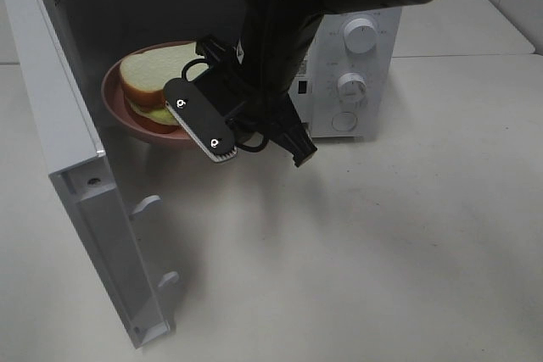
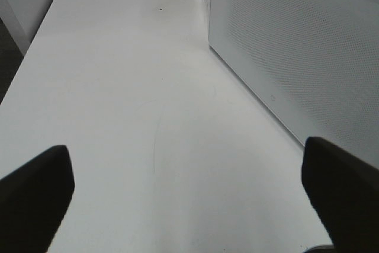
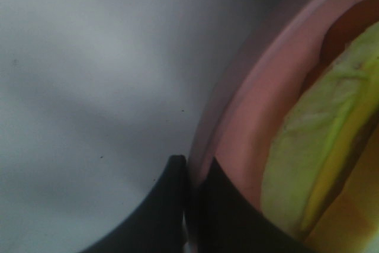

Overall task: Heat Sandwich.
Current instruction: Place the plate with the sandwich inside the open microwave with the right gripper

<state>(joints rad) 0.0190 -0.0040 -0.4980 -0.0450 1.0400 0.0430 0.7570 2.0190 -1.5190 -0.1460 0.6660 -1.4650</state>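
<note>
The sandwich, white bread with green and red filling, lies on a round pink plate in the mouth of the open microwave. My right gripper reaches in from the right. In the right wrist view it is shut on the plate's rim, with the sandwich filling close behind. I cannot tell whether the plate rests on the cavity floor. My left gripper is open and empty over bare table, beside the microwave's perforated side wall. It does not show in the high view.
The microwave door stands swung open to the left, its inner latch hooks sticking out to the right. Two knobs and a button sit on the control panel. White table lies in front and to the right.
</note>
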